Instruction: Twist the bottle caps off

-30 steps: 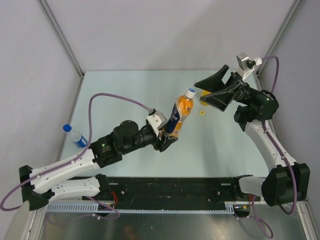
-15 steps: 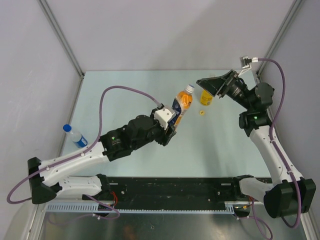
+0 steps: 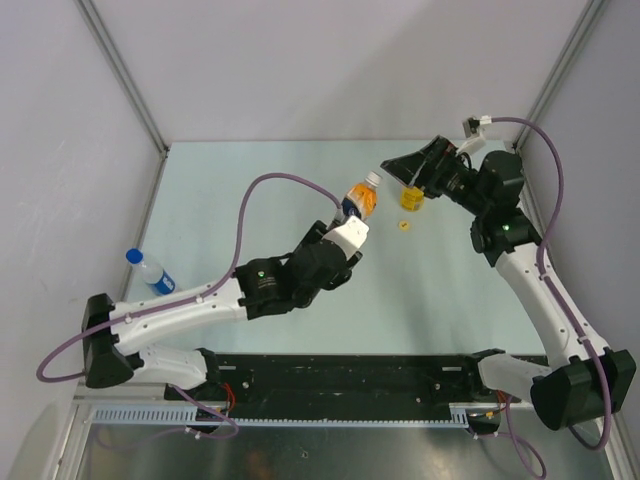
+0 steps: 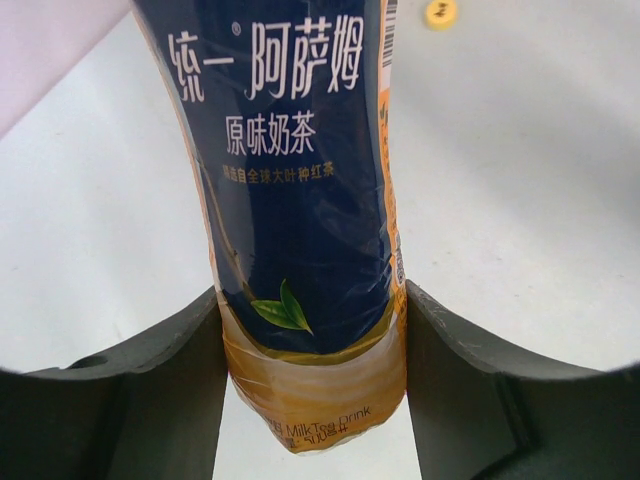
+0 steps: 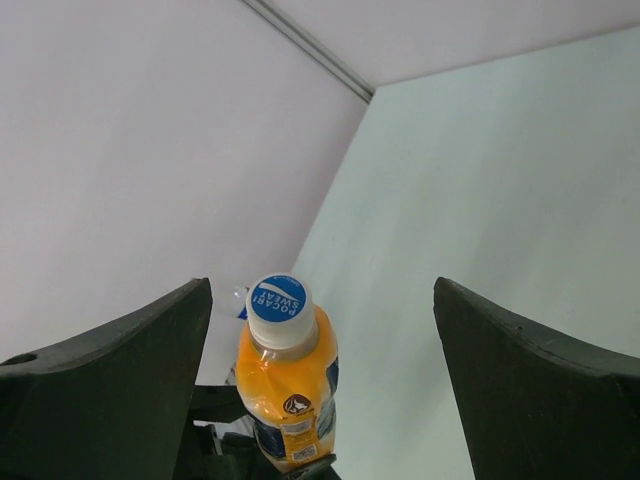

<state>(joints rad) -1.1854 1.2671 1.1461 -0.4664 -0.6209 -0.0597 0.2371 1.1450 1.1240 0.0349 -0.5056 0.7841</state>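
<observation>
The blue-and-white cap [image 3: 372, 180] is screwed on an orange milk-tea bottle [image 3: 361, 202], which in the overhead view tilts up and to the right above the middle of the table [image 3: 450, 290]. The left gripper [image 3: 350, 216] clasps the bottle's lower body. The right gripper [image 3: 405, 172] hangs just right of the cap, not touching it, with its fingers spread wide. Partly behind that gripper stands a yellow bottle [image 3: 411, 199], and a loose yellow cap [image 3: 403, 225] lies on the table just nearer. A water bottle [image 3: 152, 272] with a blue cap [image 3: 133, 257] is at the table's left edge.

In the left wrist view, the bottle's orange lower part mostly fills the gap between the two dark fingers [image 4: 150, 400], which press on both sides near its base. The yellow cap lies on the table beyond.

In the right wrist view, the blue-and-white cap faces the camera. It sits between and beyond the parted fingers [image 5: 520, 390], closer to the one on the picture's left, and touches neither.
</observation>
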